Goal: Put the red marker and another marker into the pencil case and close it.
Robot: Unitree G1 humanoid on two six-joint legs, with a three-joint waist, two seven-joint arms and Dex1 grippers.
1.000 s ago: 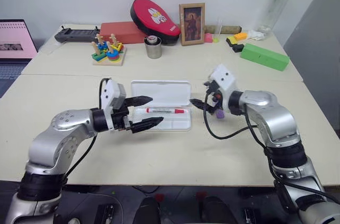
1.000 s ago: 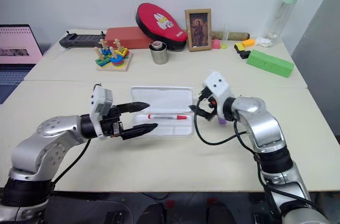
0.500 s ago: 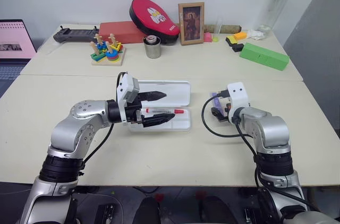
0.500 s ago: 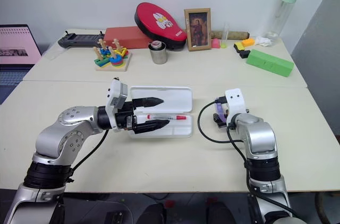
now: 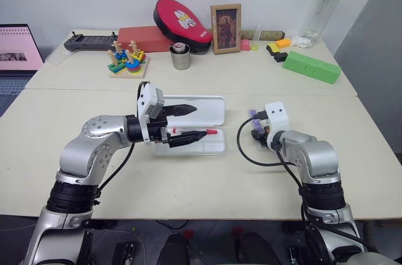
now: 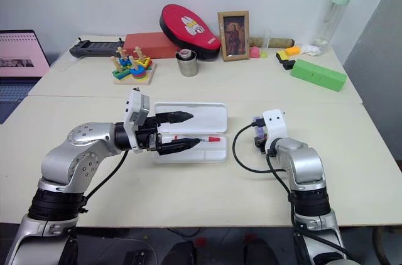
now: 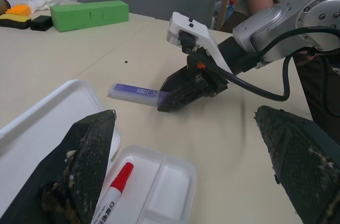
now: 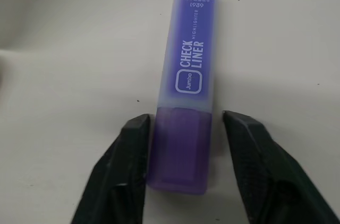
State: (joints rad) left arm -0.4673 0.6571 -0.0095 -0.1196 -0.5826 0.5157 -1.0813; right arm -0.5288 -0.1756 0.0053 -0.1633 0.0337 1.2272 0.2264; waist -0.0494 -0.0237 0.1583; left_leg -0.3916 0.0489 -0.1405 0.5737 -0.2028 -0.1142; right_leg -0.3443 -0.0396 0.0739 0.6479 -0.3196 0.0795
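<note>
The pencil case (image 5: 217, 149) lies open, a white box with its lid (image 5: 210, 103) laid back. The red marker (image 5: 211, 132) rests in its tray. My left gripper (image 5: 201, 121) hovers open over the case's left half, one finger above the red marker (image 7: 114, 189) and one over the lid. The purple marker (image 8: 188, 91) lies flat on the table right of the case. My right gripper (image 8: 183, 123) is down on it, its fingers (image 8: 135, 144) straddling the dark end. One finger touches the marker and a thin gap shows at the other.
Along the back of the table stand a red oval case with a rabbit (image 5: 182, 23), a framed picture (image 5: 226, 19), a metal cup (image 5: 181, 56), a stacking toy (image 5: 127, 61), a green block (image 5: 312, 66) and a bottle (image 5: 326, 7). A laptop (image 5: 19, 48) sits far left.
My right gripper has come down from above onto the purple marker and its fingers have narrowed about it. The left gripper stays open over the case.
</note>
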